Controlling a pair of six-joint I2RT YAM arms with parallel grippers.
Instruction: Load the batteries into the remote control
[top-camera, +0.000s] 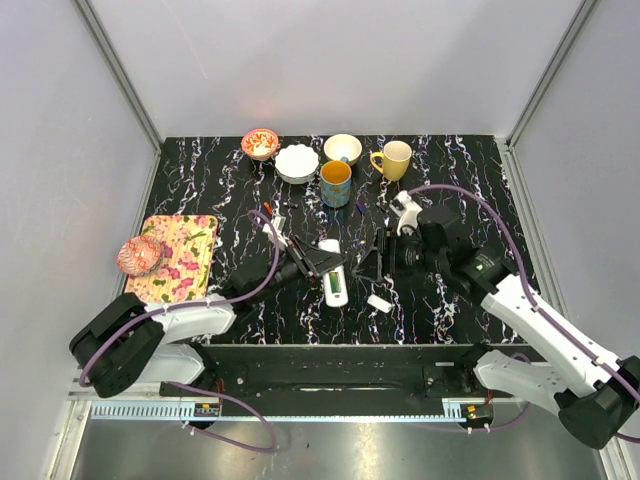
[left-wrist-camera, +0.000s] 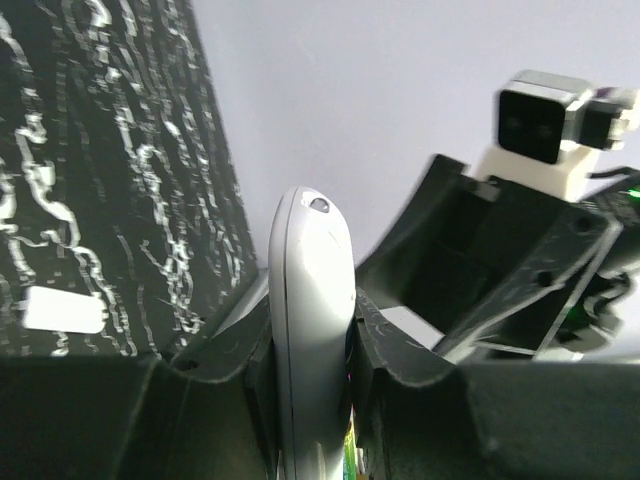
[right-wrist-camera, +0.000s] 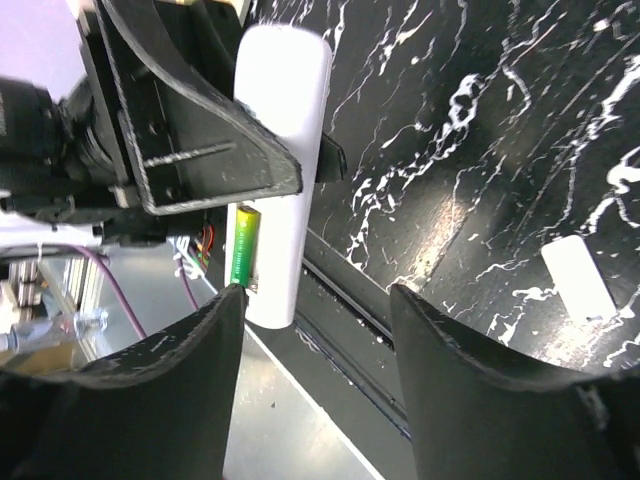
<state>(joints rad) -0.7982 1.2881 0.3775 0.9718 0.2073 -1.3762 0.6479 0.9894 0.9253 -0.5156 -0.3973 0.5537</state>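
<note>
Plainly, the left claw (top-camera: 318, 260) is clenched on the remote (right-wrist-camera: 283, 110), gripping it across its width and holding it well above the middle of the bench (right-wrist-camera: 480, 120), between the two arms. The right claw (right-wrist-camera: 318, 300) stands released, jaws apart with nothing between them, facing the remote from close by. One green battery (right-wrist-camera: 243, 245) shows in the slot, at the end nearest the bench edge.

The step in hand looks to be seating that battery. To do it well, the left claw should hold firm, with the slot turned toward the right arm. The right claw should come in slowly and put one fingertip on the battery's middle. It should press straight into the slot, since a sideways push could twist the remote out of the grip. Whether the battery already lies flat cannot be told.

Counted: two claws, one remote, one battery in its slot. One small white chip (right-wrist-camera: 578, 278) lies on the bench, well apart from the remote. Further back stand two mugs, yellow (top-camera: 392, 160) and blue (top-camera: 336, 183), and three bowls (top-camera: 260, 143) (top-camera: 296, 163) (top-camera: 343, 148). One floral mat (top-camera: 185, 250) lies at the left.
</note>
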